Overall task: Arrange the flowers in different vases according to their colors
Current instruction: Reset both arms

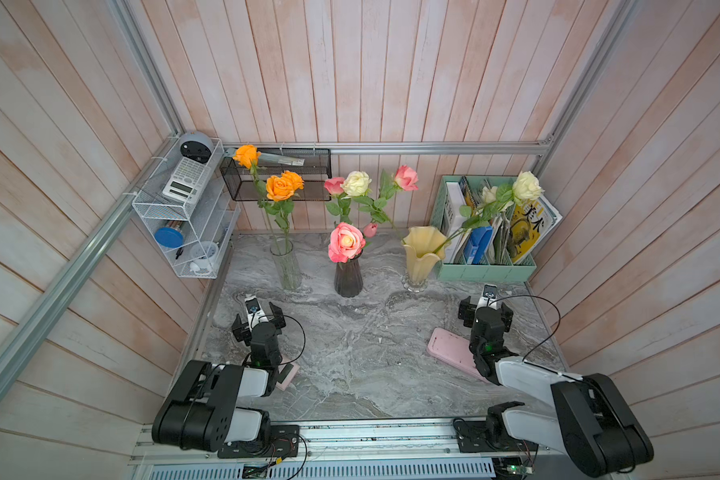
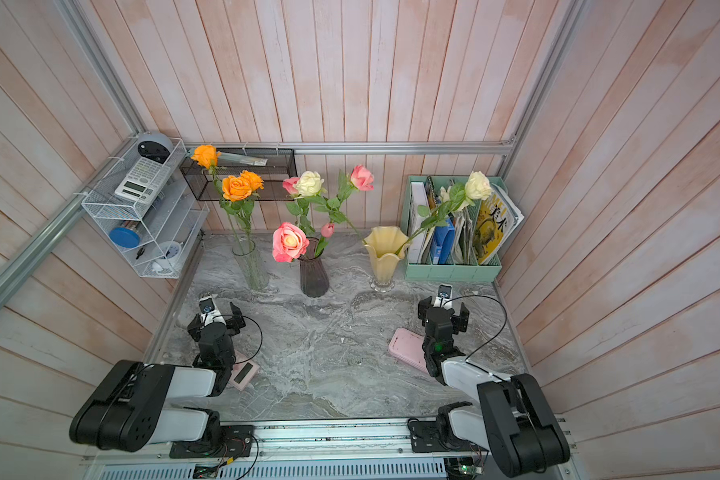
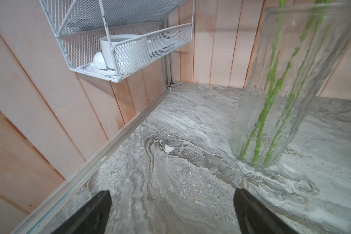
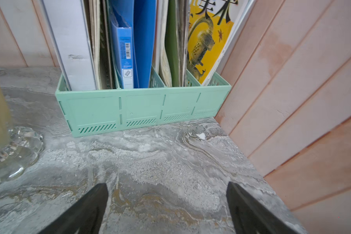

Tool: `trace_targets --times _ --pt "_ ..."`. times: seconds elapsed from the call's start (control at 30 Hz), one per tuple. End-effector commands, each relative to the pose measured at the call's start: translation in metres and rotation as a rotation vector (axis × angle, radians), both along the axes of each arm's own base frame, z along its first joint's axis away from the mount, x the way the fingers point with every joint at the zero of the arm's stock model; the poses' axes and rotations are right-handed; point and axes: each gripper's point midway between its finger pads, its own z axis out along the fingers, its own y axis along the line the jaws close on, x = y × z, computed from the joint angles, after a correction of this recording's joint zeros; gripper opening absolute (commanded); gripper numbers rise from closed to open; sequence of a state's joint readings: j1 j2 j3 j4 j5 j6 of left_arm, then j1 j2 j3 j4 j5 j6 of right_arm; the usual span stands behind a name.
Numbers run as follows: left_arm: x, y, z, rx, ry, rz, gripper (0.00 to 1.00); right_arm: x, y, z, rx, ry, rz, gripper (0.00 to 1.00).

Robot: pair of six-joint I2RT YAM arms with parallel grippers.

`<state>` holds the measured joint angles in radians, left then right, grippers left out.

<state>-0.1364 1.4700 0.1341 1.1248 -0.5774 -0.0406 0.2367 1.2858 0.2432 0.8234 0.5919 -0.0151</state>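
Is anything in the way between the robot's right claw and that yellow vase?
Nothing visible. The right gripper, jaws open and empty, faces bare marble table, with the yellow vase ahead on its left. The mint-green file holder stands beside the vase, not between them.

A mint-green file holder [image 1: 487, 272] stands on the grey marble bench [image 1: 350, 353], a pink case [image 1: 449, 347] lies before it, and a black mesh basket [image 1: 242, 189] and white wire rack [image 1: 154, 203] hang on the walls.
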Motion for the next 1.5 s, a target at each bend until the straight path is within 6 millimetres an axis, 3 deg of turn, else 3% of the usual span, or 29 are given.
trace_targets --times 0.0,0.17,0.27,0.33,0.4,0.53,1.47 --pt "0.022 -0.013 0.028 -0.005 -0.155 -0.078 1.0 0.015 0.008 0.036 -0.025 -0.152 0.051 0.98" --pt "0.031 -0.012 0.021 -0.024 -0.118 -0.095 1.0 0.015 0.004 0.005 0.008 0.0 0.054 0.98" --pt "0.038 -0.018 0.018 -0.021 -0.092 -0.133 1.0 0.02 -0.009 -0.007 0.052 -0.05 -0.015 0.98" --pt "0.044 -0.019 0.015 -0.018 -0.059 -0.142 1.0 0.029 -0.006 -0.017 0.039 -0.063 0.008 0.98" --pt "0.053 -0.022 0.011 -0.018 -0.004 -0.157 1.0 0.03 -0.007 -0.012 0.024 -0.107 -0.001 0.98" --pt "0.058 -0.017 0.01 -0.041 0.01 -0.148 1.0 0.044 -0.012 -0.021 0.063 0.001 -0.007 0.98" --pt "0.059 -0.003 0.009 -0.07 0.016 -0.084 1.0 0.043 -0.018 -0.023 0.089 -0.003 -0.019 0.98"
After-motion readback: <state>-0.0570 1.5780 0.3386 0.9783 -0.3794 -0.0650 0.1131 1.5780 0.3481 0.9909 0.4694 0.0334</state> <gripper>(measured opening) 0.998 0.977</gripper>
